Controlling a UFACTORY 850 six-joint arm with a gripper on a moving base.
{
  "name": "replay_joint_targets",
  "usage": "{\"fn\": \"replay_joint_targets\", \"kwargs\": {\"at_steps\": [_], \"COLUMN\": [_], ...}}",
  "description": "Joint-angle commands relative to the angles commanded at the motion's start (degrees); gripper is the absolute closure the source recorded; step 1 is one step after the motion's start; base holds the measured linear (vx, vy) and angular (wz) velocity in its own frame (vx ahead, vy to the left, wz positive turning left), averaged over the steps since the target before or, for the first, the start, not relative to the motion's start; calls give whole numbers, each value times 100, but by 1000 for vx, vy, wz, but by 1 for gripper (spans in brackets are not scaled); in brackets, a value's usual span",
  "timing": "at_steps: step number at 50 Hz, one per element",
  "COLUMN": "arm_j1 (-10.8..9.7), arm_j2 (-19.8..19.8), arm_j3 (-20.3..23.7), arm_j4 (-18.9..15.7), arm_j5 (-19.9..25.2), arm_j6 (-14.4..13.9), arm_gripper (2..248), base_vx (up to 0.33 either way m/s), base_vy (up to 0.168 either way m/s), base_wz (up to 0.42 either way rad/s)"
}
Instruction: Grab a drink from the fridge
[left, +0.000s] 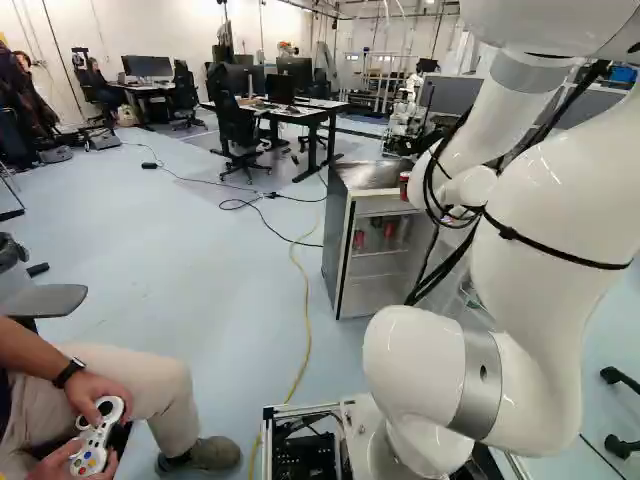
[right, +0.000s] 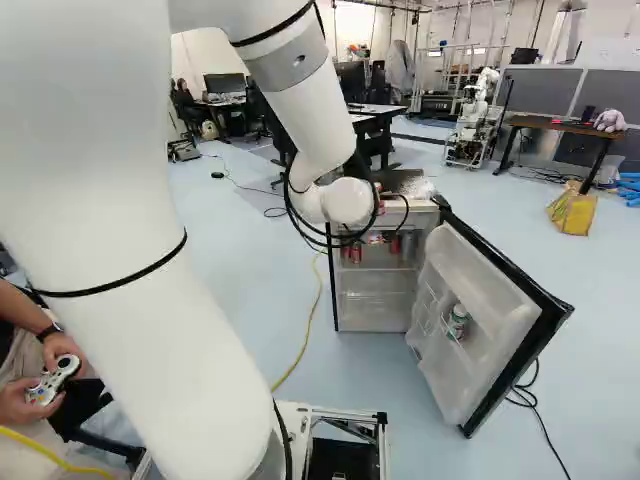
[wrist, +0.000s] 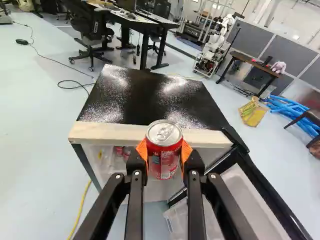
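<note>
In the wrist view my gripper (wrist: 164, 155) is shut on a red soda can (wrist: 164, 159), its orange pads pressing from two sides; the can is upright, its silver lid showing. The can (left: 404, 185) also shows beside my wrist in the left base view, while the arm hides the fingers in both base views. The held can is in front of the top front edge of the small fridge (wrist: 150, 97), outside it. The fridge door (right: 505, 325) stands open at the right. Inside, more cans (right: 356, 252) stand on the upper shelf (left: 378, 253).
A green-and-white bottle (right: 457, 322) sits in the door rack. A yellow cable (left: 304, 330) runs along the floor. A seated person with a controller (left: 98, 440) is close at the left of the base. Desks (left: 325, 108) and another robot (right: 475, 118) stand farther back.
</note>
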Motion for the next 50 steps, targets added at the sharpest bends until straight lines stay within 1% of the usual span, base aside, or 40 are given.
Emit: {"fn": "replay_joint_targets", "kwargs": {"at_steps": [20, 38, 50], "arm_j1": [149, 288, 387], "arm_j2": [-55, -302, -453], "arm_j3": [-335, -636, -802], "arm_j4": [0, 13, 144], "arm_j5": [-269, -388, -391], "arm_j6": [0, 0, 0], "arm_gripper": [165, 165, 165], "base_vx": [0, 0, 0], "base_vy": [0, 0, 0], "base_wz": [0, 0, 0]}}
